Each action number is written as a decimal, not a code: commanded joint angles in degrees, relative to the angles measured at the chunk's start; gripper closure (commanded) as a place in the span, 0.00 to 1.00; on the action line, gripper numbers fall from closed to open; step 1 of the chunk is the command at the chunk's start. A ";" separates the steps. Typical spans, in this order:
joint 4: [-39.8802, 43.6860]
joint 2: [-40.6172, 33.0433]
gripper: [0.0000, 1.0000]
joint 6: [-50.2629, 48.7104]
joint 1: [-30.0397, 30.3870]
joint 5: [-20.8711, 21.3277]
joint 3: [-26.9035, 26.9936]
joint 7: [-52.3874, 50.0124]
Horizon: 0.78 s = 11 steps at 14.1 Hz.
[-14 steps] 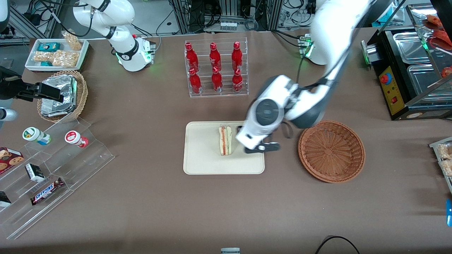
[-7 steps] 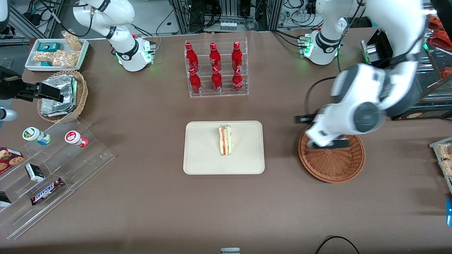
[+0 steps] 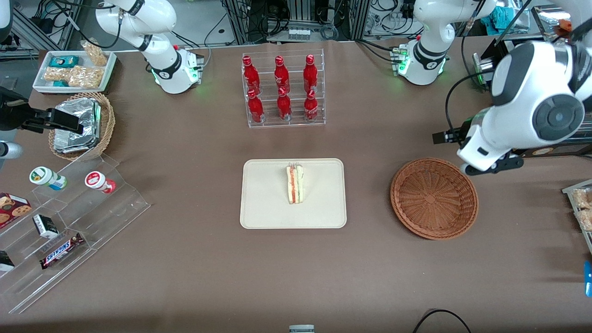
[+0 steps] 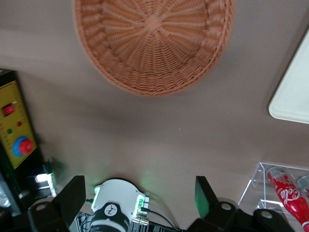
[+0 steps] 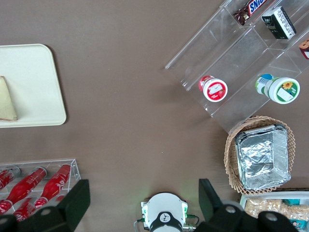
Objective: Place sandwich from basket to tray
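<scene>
Now sandwich on tray, gripper seemingly open, above table near basket.

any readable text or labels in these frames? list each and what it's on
"SNICKERS": brown candy bar on the clear acrylic display steps.
Red bottles: white script, too small to read.
Yogurt cups, cookie box: print unreadable.
Gripper, open, above the table past the basket: no text.

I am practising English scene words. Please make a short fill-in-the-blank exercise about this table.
1. The sandwich lies on the ____.
2. The brown woven basket holds ____.
3. The tool is off to the basket's side, above the table, with its fingers ____.
4. The rack holds six red ____.

Missing words: tray; nothing; open; bottles
</scene>
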 commanded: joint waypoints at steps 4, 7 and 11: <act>-2.12 -9.62 0.00 -4.61 0.22 1.08 0.14 -2.47; -1.85 -12.08 0.00 -7.95 0.05 2.39 0.06 -2.47; 6.05 -7.36 0.00 -10.41 0.05 0.21 -0.03 -3.08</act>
